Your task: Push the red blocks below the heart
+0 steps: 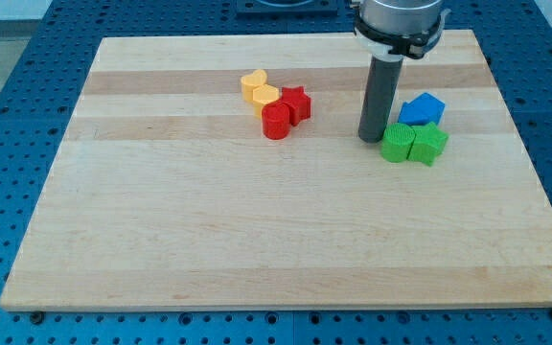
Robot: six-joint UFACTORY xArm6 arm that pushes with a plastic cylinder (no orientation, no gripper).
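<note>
Presently, item by item, as I read the board from my station.

My tip (pixel 370 139): lower end of the dark rod, resting on the wooden board (pixel 257 240) toward the view's right. There is no gripper on this rig, so no opening or closing to report — only a plain rod end.

Red cylinder (pixel 276 122): well apart from my tip, toward the view's left and about level with it.

Red star (pixel 296 103): also to the view's left of my tip, slightly nearer it than the cylinder and a little toward the view's top; it touches the cylinder.

Yellow heart (pixel 254 84): farthest to the view's left of my tip and toward the view's top. A second yellow block (pixel 265 97), shape unclear, sits between the heart and the reds, touching them.

Governing relation — both reds lie to the view's left of my tip, and they sit to the lower right of the heart, not directly under it. I judge the coming push calls for approaching them from the view's right and carrying them leftward.

Bystanders: green blocks (pixel 413 144), two, just beside my tip on the view's right; blue blocks, two, near, right and slightly toward the view's top.
</note>
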